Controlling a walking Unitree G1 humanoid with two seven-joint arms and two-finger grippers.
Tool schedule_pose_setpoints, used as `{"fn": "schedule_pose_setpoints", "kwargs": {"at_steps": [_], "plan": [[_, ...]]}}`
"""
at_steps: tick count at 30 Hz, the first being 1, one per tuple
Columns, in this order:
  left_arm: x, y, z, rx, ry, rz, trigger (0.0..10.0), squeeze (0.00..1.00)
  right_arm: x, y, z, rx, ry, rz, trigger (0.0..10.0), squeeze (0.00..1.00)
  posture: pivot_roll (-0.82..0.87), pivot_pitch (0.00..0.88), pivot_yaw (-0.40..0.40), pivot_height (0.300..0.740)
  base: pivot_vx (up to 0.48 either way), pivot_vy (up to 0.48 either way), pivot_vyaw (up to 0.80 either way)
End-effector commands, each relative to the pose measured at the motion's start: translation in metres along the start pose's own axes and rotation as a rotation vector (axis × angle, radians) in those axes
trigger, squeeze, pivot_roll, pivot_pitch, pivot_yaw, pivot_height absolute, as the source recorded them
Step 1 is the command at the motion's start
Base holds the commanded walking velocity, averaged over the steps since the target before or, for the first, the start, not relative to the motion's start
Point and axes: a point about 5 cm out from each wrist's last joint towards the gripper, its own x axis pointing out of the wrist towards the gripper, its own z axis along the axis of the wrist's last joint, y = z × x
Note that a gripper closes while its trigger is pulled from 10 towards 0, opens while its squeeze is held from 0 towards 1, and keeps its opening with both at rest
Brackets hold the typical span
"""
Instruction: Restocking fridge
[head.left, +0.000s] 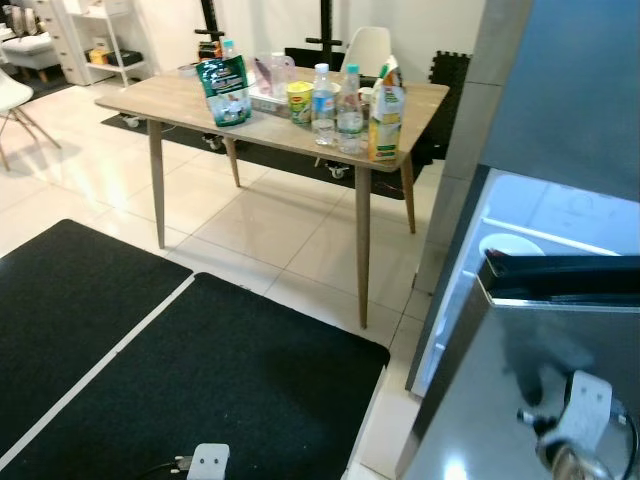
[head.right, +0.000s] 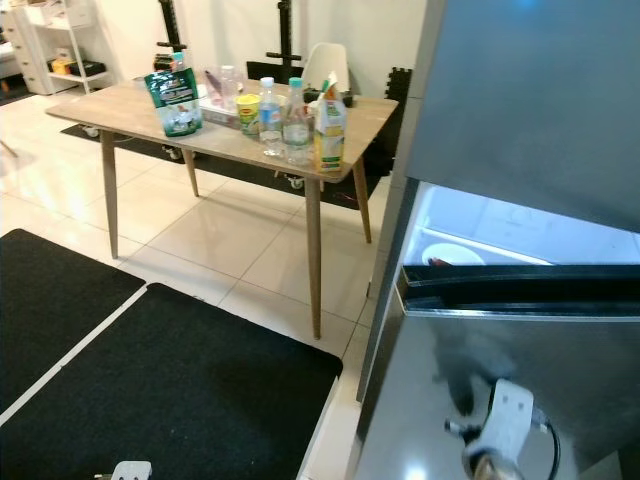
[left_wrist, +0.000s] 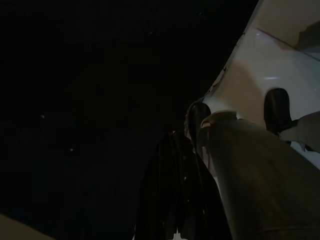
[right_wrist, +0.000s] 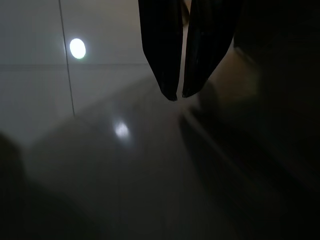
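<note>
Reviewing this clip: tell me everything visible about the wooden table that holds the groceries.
The wooden table has a light, wood-grain rectangular top on four slim, tapered, splayed legs. It stands on glossy pale floor tiles, beyond the black mats and to the left of the open fridge. On it sit a green pouch, a yellow cup, two clear water bottles and a juice carton, grouped toward its right end. A white chair stands behind it.

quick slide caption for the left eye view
Wooden table holding bottles and a juice carton, beside the open fridge.
</note>
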Motion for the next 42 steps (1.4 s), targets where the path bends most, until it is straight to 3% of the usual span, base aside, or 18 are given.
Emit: {"fn": "schedule_pose_setpoints", "kwargs": {"at_steps": [1, 3, 4, 6, 8, 10, 13, 15, 19, 22, 24, 25, 30, 34, 36, 37, 38, 42], "plan": [[-0.001, -0.001, -0.004, -0.005, 0.011, -0.002, 10.0, 0.00, 0.006, 0.015, 0.033, 0.027, -0.110, 0.052, 10.0, 0.00, -0.09, 0.000, -0.007, 0.735, 0.000, 0.000, 0.00], [-0.001, -0.001, -0.004, -0.005, 0.011, -0.002, 10.0, 0.00, 0.006, 0.015, 0.033, 0.027, -0.110, 0.052, 10.0, 0.00, -0.09, 0.000, -0.007, 0.735, 0.000, 0.000, 0.00], [-0.001, -0.001, -0.004, -0.004, 0.010, -0.003, 10.0, 0.00, 0.010, 0.029, 0.057, 0.035, -0.181, 0.096, 10.0, 0.00, -0.09, 0.000, -0.009, 0.735, 0.000, 0.000, 0.00], [-0.001, -0.001, -0.004, -0.004, 0.010, -0.003, 10.0, 0.00, 0.010, 0.029, 0.057, 0.035, -0.181, 0.096, 10.0, 0.00, -0.09, 0.000, -0.009, 0.735, 0.000, 0.000, 0.00], [-0.001, -0.003, -0.005, -0.005, 0.009, -0.005, 10.0, 0.00, 0.008, 0.080, 0.133, 0.034, -0.380, 0.234, 10.0, 0.00, -0.07, 0.000, -0.017, 0.735, 0.000, 0.000, 0.00], [-0.001, -0.003, -0.005, -0.005, 0.009, -0.005, 10.0, 0.00, 0.008, 0.080, 0.133, 0.034, -0.380, 0.234, 10.0, 0.00, -0.07, 0.000, -0.017, 0.735, 0.000, 0.000, 0.00], [-0.001, -0.003, -0.006, -0.013, 0.008, -0.003, 10.0, 0.00, -0.012, 0.128, 0.206, 0.050, -0.581, 0.356, 10.0, 0.00, -0.06, 0.000, -0.026, 0.735, 0.000, 0.000, 0.00], [-0.001, -0.004, -0.007, -0.018, 0.009, -0.002, 10.0, 0.00, -0.018, 0.138, 0.220, 0.058, -0.624, 0.388, 10.0, 0.00, -0.06, 0.000, -0.027, 0.735, 0.000, 0.000, 0.00], [-0.001, -0.004, -0.008, -0.023, 0.011, -0.001, 10.0, 0.00, -0.018, 0.140, 0.218, 0.046, -0.623, 0.396, 10.0, 0.00, -0.05, 0.000, -0.029, 0.735, 0.000, 0.000, 0.00], [-0.002, -0.004, -0.009, -0.027, 0.014, 0.000, 10.0, 0.00, -0.009, 0.138, 0.191, -0.001, -0.539, 0.401, 10.0, 0.00, -0.06, 0.000, -0.027, 0.735, 0.000, 0.000, 0.00], [-0.002, -0.004, -0.009, -0.028, 0.015, -0.001, 10.0, 0.00, -0.001, 0.133, 0.158, -0.063, -0.446, 0.404, 10.0, 0.00, -0.06, 0.000, -0.026, 0.735, 0.000, 0.000, 0.00], [-0.002, -0.004, -0.009, -0.028, 0.015, -0.001, 10.0, 0.00, -0.001, 0.133, 0.158, -0.063, -0.446, 0.404, 10.0, 0.00, -0.06, 0.000, -0.026, 0.735, 0.000, 0.000, 0.00], [-0.001, -0.006, -0.007, -0.028, 0.008, -0.010, 10.0, 0.00, 0.009, 0.092, 0.042, -0.215, -0.110, 0.360, 10.0, 0.00, -0.07, 0.000, -0.028, 0.735, 0.000, 0.000, 0.00], [-0.001, -0.006, -0.006, -0.025, 0.007, -0.013, 10.0, 0.00, 0.006, 0.077, 0.015, -0.266, -0.022, 0.330, 10.0, 0.00, -0.07, 0.000, -0.028, 0.735, 0.000, 0.000, 0.00], [-0.001, -0.007, -0.007, -0.023, 0.009, -0.017, 10.0, 0.00, 0.001, 0.057, -0.016, -0.308, 0.085, 0.279, 10.0, 0.00, -0.08, 0.000, -0.025, 0.735, 0.000, 0.000, 0.00], [-0.001, -0.007, -0.007, -0.023, 0.009, -0.017, 10.0, 0.00, 0.001, 0.057, -0.016, -0.308, 0.085, 0.279, 10.0, 0.00, -0.08, 0.000, -0.025, 0.735, 0.000, 0.000, 0.00], [-0.001, -0.008, -0.008, -0.023, 0.014, -0.022, 10.0, 0.00, -0.007, 0.034, -0.045, -0.331, 0.189, 0.209, 10.0, 0.00, -0.08, 0.000, -0.025, 0.735, 0.000, 0.000, 0.00], [-0.001, -0.009, -0.009, -0.022, 0.021, -0.023, 10.0, 0.00, -0.018, 0.014, -0.071, -0.370, 0.286, 0.157, 10.0, 0.00, -0.08, 0.000, -0.021, 0.735, 0.000, 0.000, 0.00]]}}
